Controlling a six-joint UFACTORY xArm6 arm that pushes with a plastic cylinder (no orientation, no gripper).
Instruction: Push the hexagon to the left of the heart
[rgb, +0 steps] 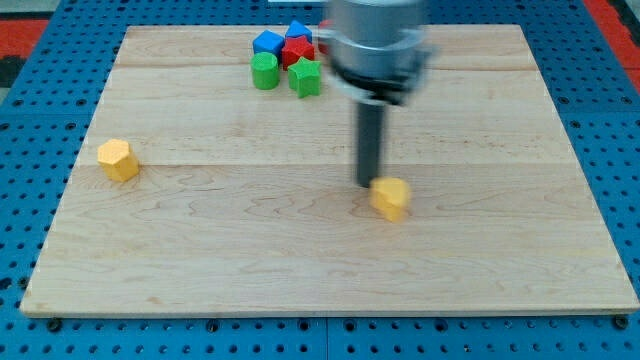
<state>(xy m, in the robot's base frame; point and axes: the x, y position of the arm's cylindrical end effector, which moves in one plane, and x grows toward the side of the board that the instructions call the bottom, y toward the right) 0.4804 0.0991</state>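
A yellow block that looks like the hexagon (117, 159) lies near the board's left edge. A second yellow block (391, 198), blurred, probably the heart, lies right of the board's middle. My tip (368, 184) is down on the board just at the upper left of this second yellow block, touching it or nearly so. The hexagon is far to the view's left of my tip.
A tight cluster sits at the view's top, left of the arm: a blue block (267, 43), another blue block (298, 31), a red block (297, 53), a green round block (265, 71) and a green block (306, 78). The wooden board (200, 260) ends in blue pegboard.
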